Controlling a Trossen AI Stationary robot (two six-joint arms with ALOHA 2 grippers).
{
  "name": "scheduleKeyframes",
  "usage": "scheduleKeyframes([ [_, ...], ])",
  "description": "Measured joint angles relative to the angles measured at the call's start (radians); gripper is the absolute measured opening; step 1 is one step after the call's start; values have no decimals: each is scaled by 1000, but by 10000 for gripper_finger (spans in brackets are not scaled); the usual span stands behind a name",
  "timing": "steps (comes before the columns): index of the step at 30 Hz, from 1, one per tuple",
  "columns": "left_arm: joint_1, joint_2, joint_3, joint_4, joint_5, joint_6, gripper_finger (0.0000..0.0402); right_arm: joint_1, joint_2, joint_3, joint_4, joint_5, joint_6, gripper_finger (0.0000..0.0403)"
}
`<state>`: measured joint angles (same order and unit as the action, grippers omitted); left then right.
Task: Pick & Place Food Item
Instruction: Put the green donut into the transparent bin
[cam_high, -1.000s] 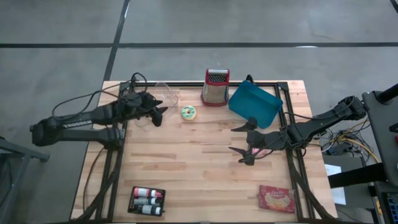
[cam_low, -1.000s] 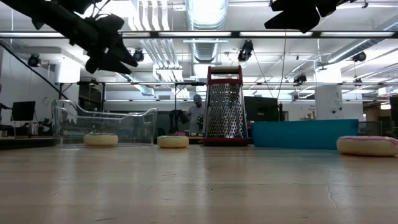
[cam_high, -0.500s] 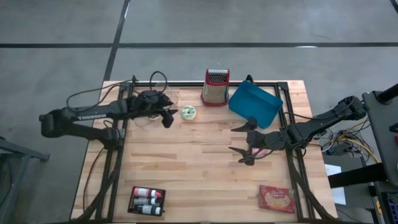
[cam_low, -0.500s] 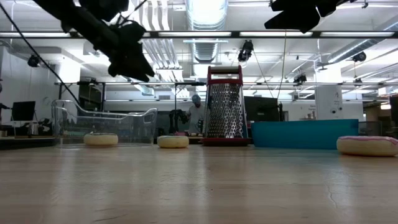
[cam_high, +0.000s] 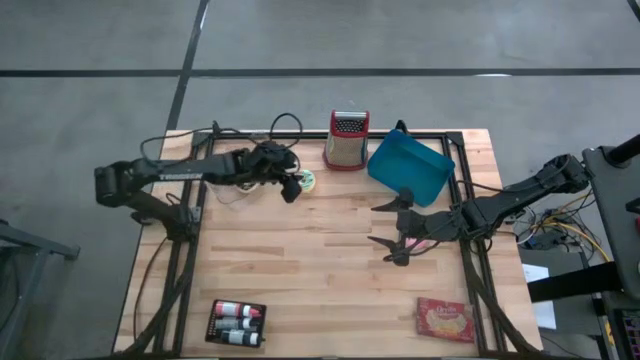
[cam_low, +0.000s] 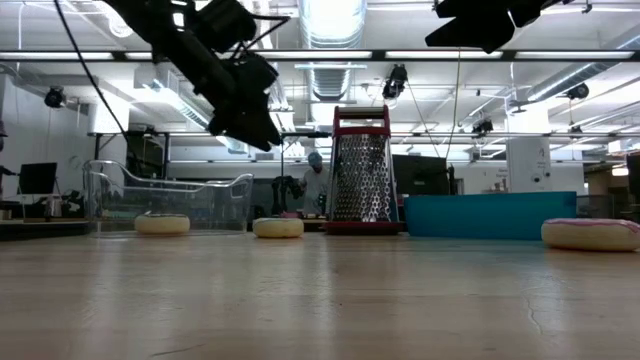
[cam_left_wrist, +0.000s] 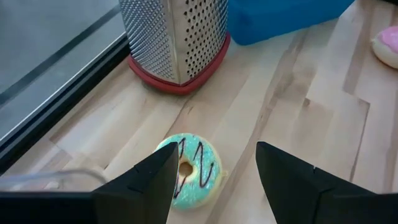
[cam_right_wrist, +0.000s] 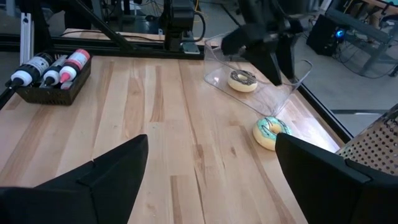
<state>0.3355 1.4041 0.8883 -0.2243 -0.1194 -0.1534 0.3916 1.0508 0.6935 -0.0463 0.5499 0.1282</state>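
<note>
A green-iced donut (cam_high: 307, 181) (cam_left_wrist: 191, 169) lies flat on the wooden table near its far edge. My left gripper (cam_high: 291, 189) (cam_left_wrist: 216, 149) hangs open just left of it, slanting down, clear of the table in the low view (cam_low: 250, 125); one finger hides part of the donut. A chocolate donut (cam_right_wrist: 241, 79) sits inside a clear container (cam_right_wrist: 264, 93). A pink donut (cam_high: 415, 243) lies on the table beneath my right gripper (cam_high: 386, 228) (cam_right_wrist: 211, 149), which waits open and raised at the right.
A metal grater with red trim (cam_high: 346, 140) and a blue bin (cam_high: 410, 168) stand at the far edge, right of the green donut. A rack of small bottles (cam_high: 237, 322) and a red snack packet (cam_high: 445, 320) lie near the front edge.
My left gripper has travelled toward the table's right edge, from over the clear container to beside the green donut, sinking a little and rolling slightly. Its fingers keep the same gap. The donuts have not moved.
</note>
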Motion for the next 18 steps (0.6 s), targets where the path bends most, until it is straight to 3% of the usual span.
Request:
scheduleKeyframes([
  [18,3,250,197,-148,-69,-49,220,0,0,0,0,0,1,343],
])
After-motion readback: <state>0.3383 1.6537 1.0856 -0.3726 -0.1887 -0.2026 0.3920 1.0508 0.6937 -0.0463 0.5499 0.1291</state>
